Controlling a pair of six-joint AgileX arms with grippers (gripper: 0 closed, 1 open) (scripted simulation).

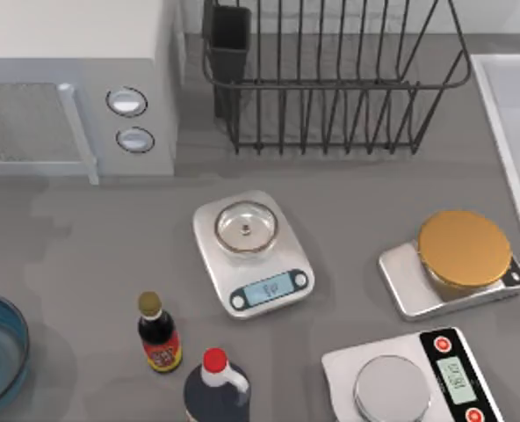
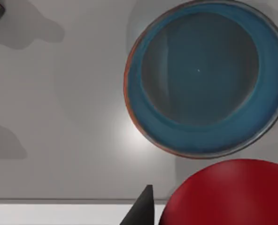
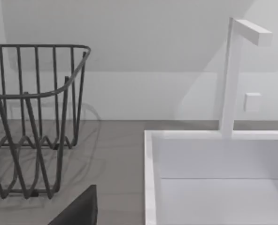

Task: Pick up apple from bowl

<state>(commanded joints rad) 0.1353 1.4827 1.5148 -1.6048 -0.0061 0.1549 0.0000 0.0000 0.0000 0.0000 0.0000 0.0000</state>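
Note:
The blue glass bowl (image 1: 19, 341) sits at the table's left edge, and nothing lies in it. In the left wrist view the bowl (image 2: 148, 117) lies well below the camera. The glossy red apple (image 2: 233, 192) hangs close in front, above the table beside the bowl. My left gripper (image 2: 195, 218) is shut on the apple, with one dark fingertip (image 2: 141, 208) against its side. My right gripper (image 3: 78, 210) shows as a dark edge, facing the dish rack (image 3: 35, 117) and the white sink (image 3: 214, 178).
A microwave (image 1: 75, 88) stands at the back left and a wire dish rack (image 1: 330, 79) at the back middle. Three scales (image 1: 251, 255) (image 1: 453, 264) (image 1: 409, 378) sit mid and right. Two dark bottles (image 1: 159, 334) (image 1: 216, 382) stand near the front. The sink (image 1: 515, 114) is at the right.

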